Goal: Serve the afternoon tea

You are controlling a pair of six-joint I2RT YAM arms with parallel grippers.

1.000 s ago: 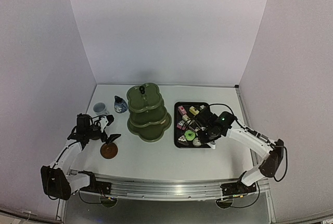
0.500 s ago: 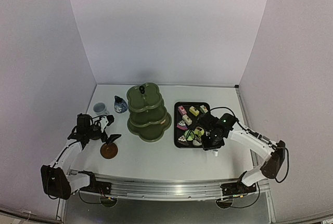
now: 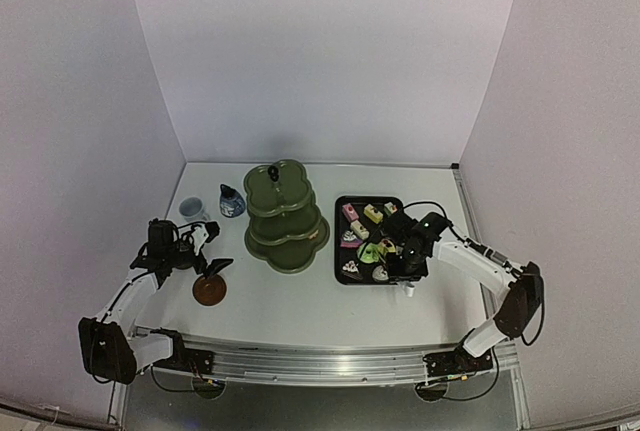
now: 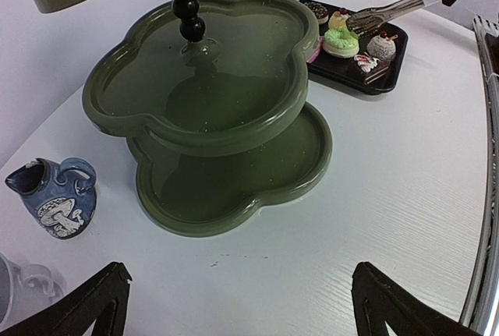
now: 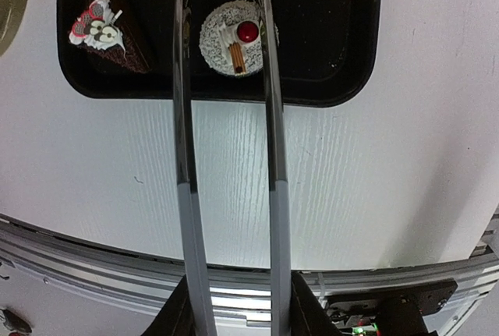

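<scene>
The olive-green three-tier stand (image 3: 286, 219) (image 4: 210, 79) stands mid-table, its tiers bare. Small colourful cakes, among them a green one (image 3: 367, 251) (image 4: 341, 40), lie on the black tray (image 3: 338, 241). My right gripper (image 3: 402, 269) (image 5: 242, 313) is shut on the metal tongs (image 5: 183, 157) (image 4: 390, 10). The tongs' arms pass either side of a white cherry-topped cake (image 5: 234, 36) and their tips reach the green cake. My left gripper (image 3: 215, 247) (image 4: 242, 313) hangs open above the table, beside the brown coaster (image 3: 209, 290). The white mug (image 3: 191, 209) and blue pot (image 3: 231, 201) (image 4: 54, 196) stand at the back left.
A chocolate wedge cake (image 5: 105, 36) lies in the tray's near left corner. The table's metal front rail (image 5: 234, 281) runs just behind my right gripper. White walls enclose the table at the back and on both sides.
My right gripper has shifted along the near side of the tray and squeezed the tongs narrower. The left arm has not moved.
</scene>
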